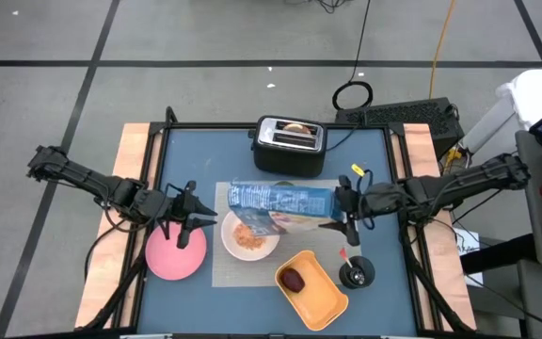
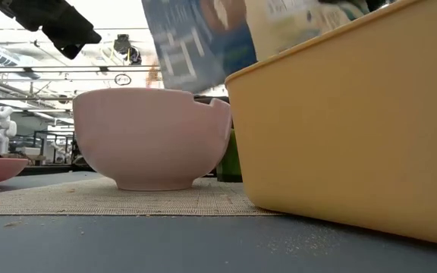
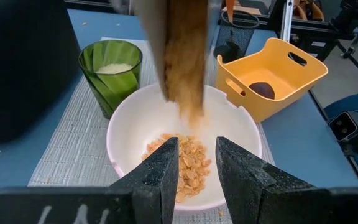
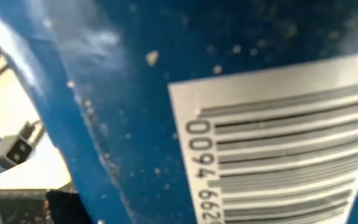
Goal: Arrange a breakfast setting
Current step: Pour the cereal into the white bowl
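A white bowl (image 1: 250,237) with cereal flakes (image 3: 182,165) stands on the grey placemat (image 1: 226,273). A blue cereal box (image 1: 280,202) lies tipped above it, and flakes pour from its open end (image 3: 182,68) into the bowl. My right gripper (image 1: 342,213) is shut on the box's other end. My left gripper (image 3: 196,168) is open and empty, just left of and above the bowl's rim, over the pink plate's (image 1: 173,254) edge. A green cup (image 3: 110,71) stands by the bowl, hidden under the box in the high view. A piece of bread (image 1: 297,127) sits in the toaster. My right gripper holds the cereal box by its closed bottom end (image 1: 330,207), coming level from the table's right side. The box is lifted clear of the table and tipped, its open end down over the bowl. In the right wrist view the box (image 4: 229,93) fills the frame and hides the fingers.
A black-and-silver toaster (image 1: 290,146) stands at the far middle. An orange tray (image 1: 320,299) with a dark round piece (image 1: 294,280) lies near the front, right of the bowl. A small black round object (image 1: 356,273) stands right of the tray.
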